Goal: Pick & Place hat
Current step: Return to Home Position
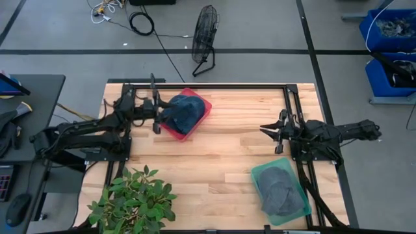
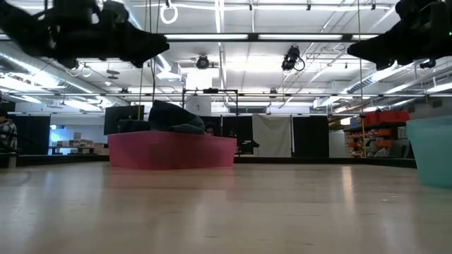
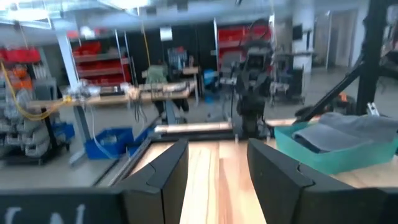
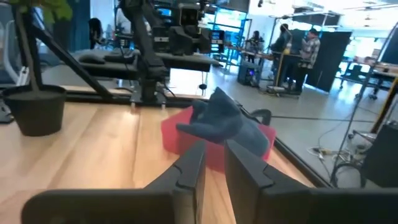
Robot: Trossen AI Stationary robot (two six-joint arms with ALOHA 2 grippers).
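Since the blue cap [image 1: 184,112] sits in the red bin [image 1: 207,109] and gray caps [image 1: 281,194] fill the green bin [image 1: 257,174], left gripper [image 1: 158,116] hangs empty, fingers apart, and right gripper [image 1: 266,130] hangs narrowly parted.

You'll find no readable text, label, brand or number here; pale marks on the left wrist's dark housing [image 3: 56,211] are too blurred to read.
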